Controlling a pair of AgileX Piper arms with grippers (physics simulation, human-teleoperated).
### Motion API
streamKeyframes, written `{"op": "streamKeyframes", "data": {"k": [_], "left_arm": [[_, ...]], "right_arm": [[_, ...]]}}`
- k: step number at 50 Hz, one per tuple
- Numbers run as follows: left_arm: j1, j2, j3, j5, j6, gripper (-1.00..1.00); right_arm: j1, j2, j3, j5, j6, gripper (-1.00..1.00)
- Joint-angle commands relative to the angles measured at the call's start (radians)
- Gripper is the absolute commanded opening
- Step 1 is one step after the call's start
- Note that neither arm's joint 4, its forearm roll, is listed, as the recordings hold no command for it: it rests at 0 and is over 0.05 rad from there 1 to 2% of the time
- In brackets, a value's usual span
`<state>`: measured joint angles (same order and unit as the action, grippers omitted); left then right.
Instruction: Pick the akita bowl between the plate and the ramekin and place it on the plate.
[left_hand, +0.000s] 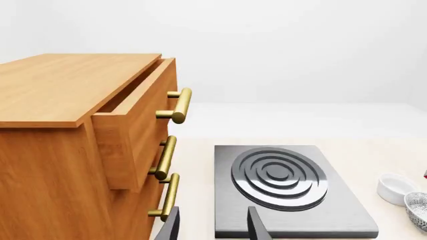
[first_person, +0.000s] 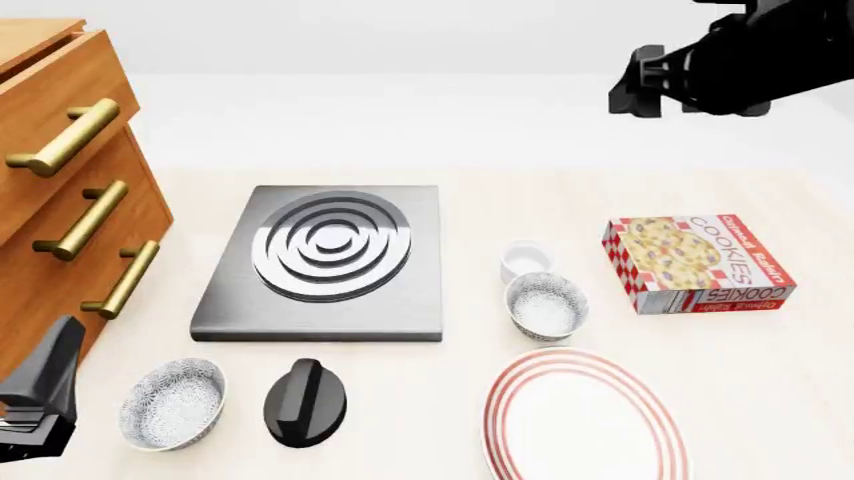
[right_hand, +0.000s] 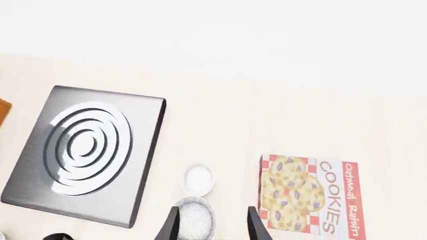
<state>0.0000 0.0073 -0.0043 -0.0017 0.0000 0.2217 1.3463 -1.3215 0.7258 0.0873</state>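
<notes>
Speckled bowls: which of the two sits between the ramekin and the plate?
The akita bowl right of the stove, just behind the plate and touching the ramekin. The other bowl sits near-left beside the black knob.

**Colours and patterns on the table**

Grey-black speckling was shown on the white akita bowl (first_person: 546, 304). Thin red rings were borne by the white plate (first_person: 583, 420). The ramekin (first_person: 527, 261) was rendered plain white; the cookie box (first_person: 695, 263) was checked red and white.

Simulated kitchen: stove burner (first_person: 327, 262), wooden drawers (first_person: 60, 190), cookie box (first_person: 697, 262).
</notes>
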Motion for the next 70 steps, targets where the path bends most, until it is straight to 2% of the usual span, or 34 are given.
{"op": "streamKeyframes", "data": {"k": [1, 15, 17, 18, 21, 22, 27, 33, 39, 43, 44, 45, 70], "left_arm": [[0.000, 0.000, 0.000, 0.000, 0.000, 1.00], [0.000, 0.000, 0.000, 0.000, 0.000, 1.00], [0.000, 0.000, 0.000, 0.000, 0.000, 1.00], [0.000, 0.000, 0.000, 0.000, 0.000, 1.00], [0.000, 0.000, 0.000, 0.000, 0.000, 1.00], [0.000, 0.000, 0.000, 0.000, 0.000, 1.00], [0.000, 0.000, 0.000, 0.000, 0.000, 1.00], [0.000, 0.000, 0.000, 0.000, 0.000, 1.00], [0.000, 0.000, 0.000, 0.000, 0.000, 1.00], [0.000, 0.000, 0.000, 0.000, 0.000, 1.00], [0.000, 0.000, 0.000, 0.000, 0.000, 1.00], [0.000, 0.000, 0.000, 0.000, 0.000, 1.00], [0.000, 0.000, 0.000, 0.000, 0.000, 1.00]], "right_arm": [[-0.031, 0.058, 0.060, -0.054, 0.004, 1.00], [-0.031, 0.127, 0.127, -0.131, 0.039, 1.00], [-0.023, 0.136, 0.137, -0.142, 0.058, 1.00], [-0.007, 0.142, 0.141, -0.146, 0.087, 1.00], [-0.016, 0.133, 0.153, -0.156, 0.085, 1.00], [-0.005, 0.137, 0.159, -0.162, 0.111, 1.00], [0.012, 0.149, 0.180, -0.180, 0.153, 1.00], [0.002, 0.143, 0.191, -0.178, 0.144, 1.00], [0.008, 0.145, 0.218, -0.194, 0.160, 1.00], [0.014, 0.153, 0.254, -0.220, 0.169, 1.00], [0.024, 0.203, 0.314, -0.290, 0.189, 1.00], [0.026, 0.203, 0.316, -0.293, 0.193, 1.00], [0.013, 0.163, 0.401, -0.320, 0.212, 1.00]]}}
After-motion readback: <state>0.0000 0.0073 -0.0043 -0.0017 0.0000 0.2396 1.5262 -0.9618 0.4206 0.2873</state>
